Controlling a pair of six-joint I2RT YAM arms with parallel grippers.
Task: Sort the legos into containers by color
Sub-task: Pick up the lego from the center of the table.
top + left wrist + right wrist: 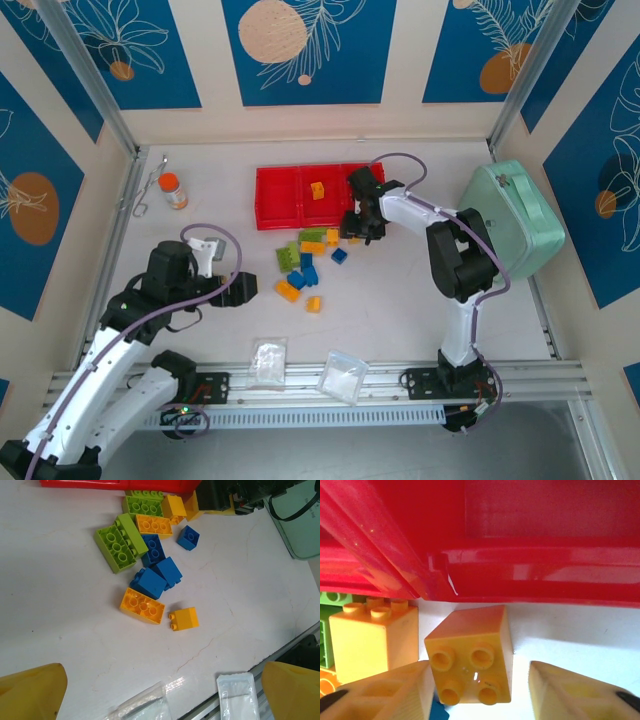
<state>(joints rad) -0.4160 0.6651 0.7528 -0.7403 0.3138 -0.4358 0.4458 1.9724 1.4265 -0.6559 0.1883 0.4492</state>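
Fingers [385, 692] of the right gripper [477, 669] straddle a yellow brick [470, 655] at lower centre, not yet clamped, just below the red tray [520, 575]. Jaws of the left gripper [162, 685] gape wide; loose legos [150, 575] cluster upper centre.

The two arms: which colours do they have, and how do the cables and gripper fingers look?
Both the left arm and the right arm have white links and black joints. A lilac cable loops along each. The gripper fingers are yellow.
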